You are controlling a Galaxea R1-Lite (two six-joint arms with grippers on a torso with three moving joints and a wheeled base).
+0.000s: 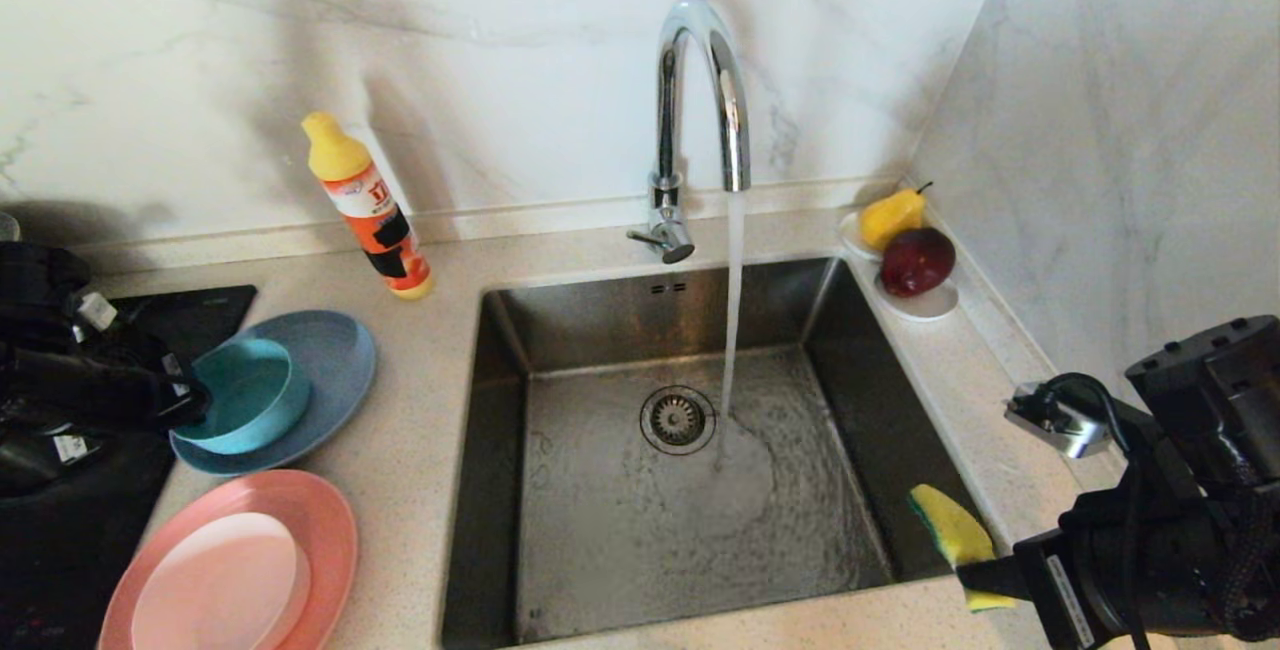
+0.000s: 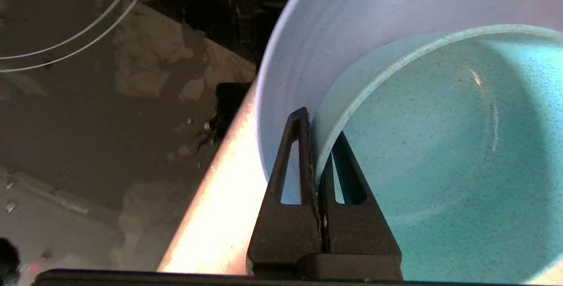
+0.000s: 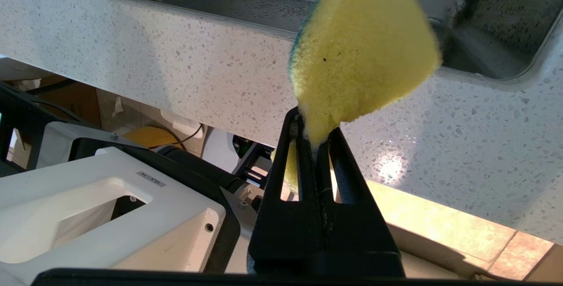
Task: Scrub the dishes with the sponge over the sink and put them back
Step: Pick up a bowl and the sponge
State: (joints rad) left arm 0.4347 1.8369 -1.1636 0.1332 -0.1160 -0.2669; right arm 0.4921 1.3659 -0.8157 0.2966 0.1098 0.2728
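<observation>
Matte teal bowl [image 2: 440, 145] is pinched at its rim by the left claw [image 2: 319, 145] for lifting, while the right claw [image 3: 316, 132] is clamped on the soft yellow sponge [image 3: 360, 57].

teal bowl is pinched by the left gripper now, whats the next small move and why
Probably lift the teal bowl off the grey-blue plate and carry it toward the sink: the left gripper is shut on its rim, and the right gripper holds the sponge at the sink's edge.
</observation>
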